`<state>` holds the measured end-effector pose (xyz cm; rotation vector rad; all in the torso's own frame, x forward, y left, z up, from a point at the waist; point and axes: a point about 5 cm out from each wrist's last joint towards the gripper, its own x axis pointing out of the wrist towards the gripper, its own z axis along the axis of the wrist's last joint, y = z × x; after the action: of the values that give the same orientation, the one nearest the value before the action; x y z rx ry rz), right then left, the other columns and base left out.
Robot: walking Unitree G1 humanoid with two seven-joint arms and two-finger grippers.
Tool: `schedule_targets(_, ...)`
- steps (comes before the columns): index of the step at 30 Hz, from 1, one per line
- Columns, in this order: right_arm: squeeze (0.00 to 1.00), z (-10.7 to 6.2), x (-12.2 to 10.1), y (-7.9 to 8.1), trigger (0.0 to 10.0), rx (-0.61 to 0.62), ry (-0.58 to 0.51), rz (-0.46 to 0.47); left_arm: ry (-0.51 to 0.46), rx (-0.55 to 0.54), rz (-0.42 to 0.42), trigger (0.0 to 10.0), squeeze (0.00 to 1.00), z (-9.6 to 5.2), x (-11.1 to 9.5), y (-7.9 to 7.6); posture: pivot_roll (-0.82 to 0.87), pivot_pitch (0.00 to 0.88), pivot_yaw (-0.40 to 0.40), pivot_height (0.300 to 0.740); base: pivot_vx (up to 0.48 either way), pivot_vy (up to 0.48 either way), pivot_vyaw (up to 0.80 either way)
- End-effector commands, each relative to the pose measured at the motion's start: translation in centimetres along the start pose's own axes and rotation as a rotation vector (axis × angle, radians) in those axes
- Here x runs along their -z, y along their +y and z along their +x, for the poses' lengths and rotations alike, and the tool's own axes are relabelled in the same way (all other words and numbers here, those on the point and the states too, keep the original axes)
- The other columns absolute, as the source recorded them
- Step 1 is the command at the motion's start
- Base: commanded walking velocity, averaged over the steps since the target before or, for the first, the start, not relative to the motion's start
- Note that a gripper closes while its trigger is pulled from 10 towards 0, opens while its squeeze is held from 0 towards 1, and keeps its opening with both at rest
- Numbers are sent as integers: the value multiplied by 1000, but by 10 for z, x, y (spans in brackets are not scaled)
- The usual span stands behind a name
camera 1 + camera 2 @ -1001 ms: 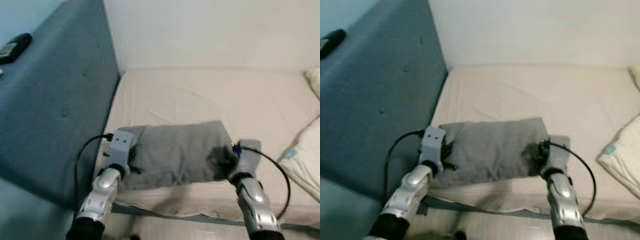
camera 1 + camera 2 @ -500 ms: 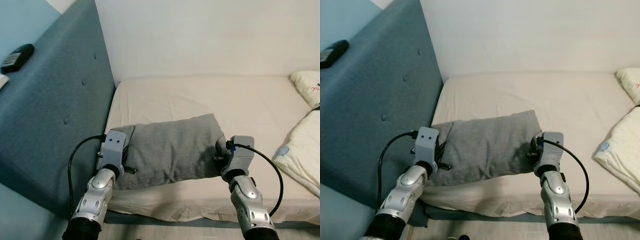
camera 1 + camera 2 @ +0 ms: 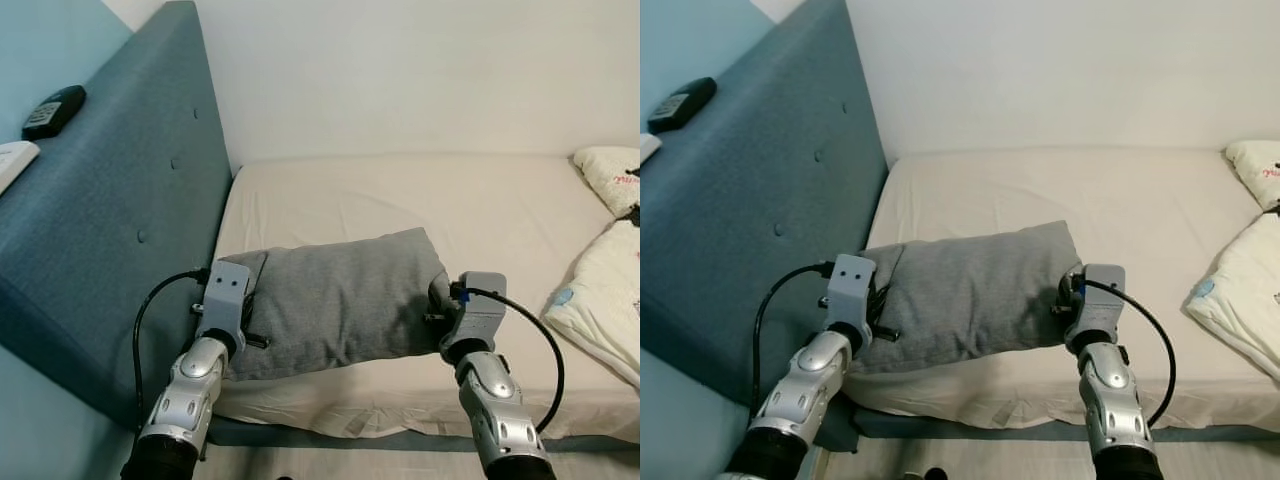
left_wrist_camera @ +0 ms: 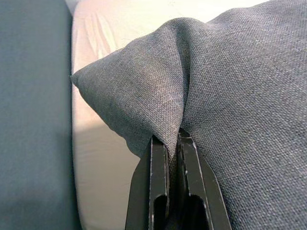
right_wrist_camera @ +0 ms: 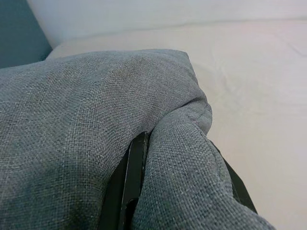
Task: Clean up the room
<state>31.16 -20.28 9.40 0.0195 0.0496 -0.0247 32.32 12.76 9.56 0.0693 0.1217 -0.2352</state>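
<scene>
Grey pillow [image 3: 340, 300] near mattress [image 3: 420, 200] edge, both grippers' fingers [image 4: 158, 167] clamped on its ends.

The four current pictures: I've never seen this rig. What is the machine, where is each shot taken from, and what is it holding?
A humanoid robot stands at a bed. Two pictures come from its head cameras, looking down along its silver arms. The other two come from wrist cameras, looking along each end effector's black fingers. The left end effector pinches one end of a grey pillow; the right end effector grips the other end. White bedding lies to the right, and a dark remote rests atop the blue headboard.
</scene>
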Motion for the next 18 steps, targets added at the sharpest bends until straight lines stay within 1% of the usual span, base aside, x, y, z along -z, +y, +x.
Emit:
schedule_targets(1, 0, -1, 0, 8, 10000, -34, -15, 0, -23, 43, 19, 10000, 0, 1, -4, -7, 27, 194, 20, 733, 0, 0, 0)
schedule_targets(7, 0, -1, 0, 8, 10000, -34, -16, 3, -9, 36, 9, 10000, 0, 1, -3, -6, 25, 192, 19, 733, 0, 0, 0)
schedule_targets(8, 0, 0, -1, 9, 10000, -38, -17, 1, 7, 26, 6, 10000, 0, 1, 1, -5, 22, 185, 16, 733, 0, 0, 0)
schedule_targets(12, 0, 0, -1, 10, 10000, -42, -17, -4, 11, 21, 2, 10000, 0, 1, 3, -5, 22, 185, 16, 733, 0, 0, 0)
schedule_targets(14, 0, 0, 0, 12, 10000, -49, -14, -7, 49, 7, 2, 10000, 0, -3, 12, -3, 22, 176, 13, 733, 0, 0, 0)
schedule_targets(15, 0, 0, 0, 12, 10000, -49, -14, -7, 49, 7, 2, 10000, 0, -3, 12, -3, 22, 176, 13, 733, 0, 0, 0)
schedule_targets(18, 0, -1, 12, 18, 10000, -69, 33, 1, 141, -4, 10, 10000, 0, -10, 36, -1, 23, 153, 11, 733, 0, 0, 0)
